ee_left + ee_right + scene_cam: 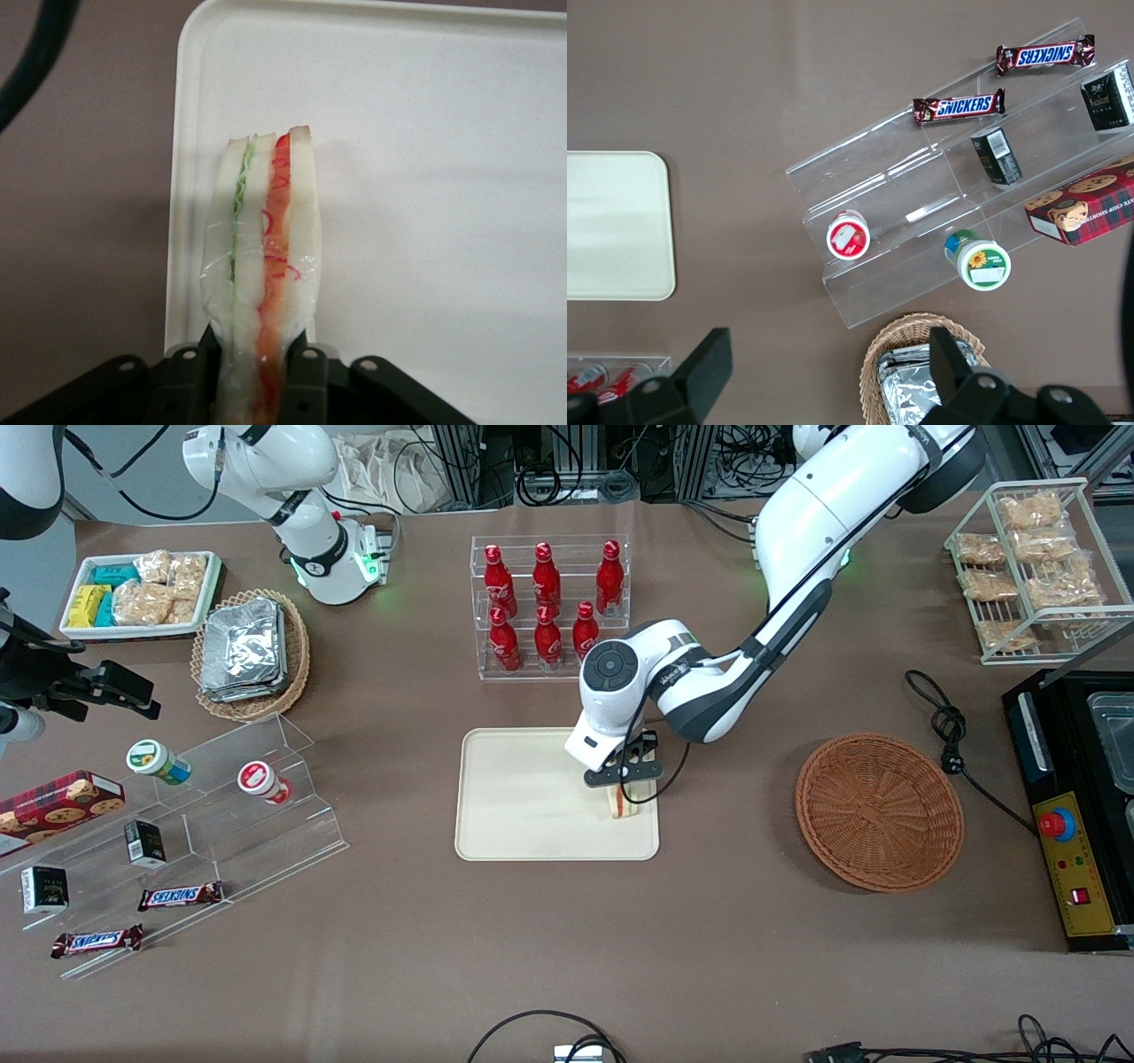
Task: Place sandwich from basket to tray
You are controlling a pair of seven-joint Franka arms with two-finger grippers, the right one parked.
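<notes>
My left gripper (623, 790) is opening to let go of the sandwich (623, 805), a pale bread wedge with green and orange-red layers. The sandwich is upright at the cream tray (523, 806), close to the tray's edge toward the working arm's end. In the left wrist view the black fingers (306, 359) are on both sides of the wrapped sandwich (266, 221), and the gripper (259, 354) is over the tray (425, 177) near its rim. I cannot tell whether the sandwich touches the tray. The reddish-brown basket (877, 810) sits empty, farther toward the working arm's end. The tray's corner also shows in the right wrist view (611, 221).
A clear rack of red bottles (549, 607) stands just past the tray, farther from the front camera. A black cable (952, 735) lies beside the basket, next to a black appliance (1076, 815). A clear stepped stand with snacks (177, 824) and a tan basket of foil packets (251, 653) lie toward the parked arm's end.
</notes>
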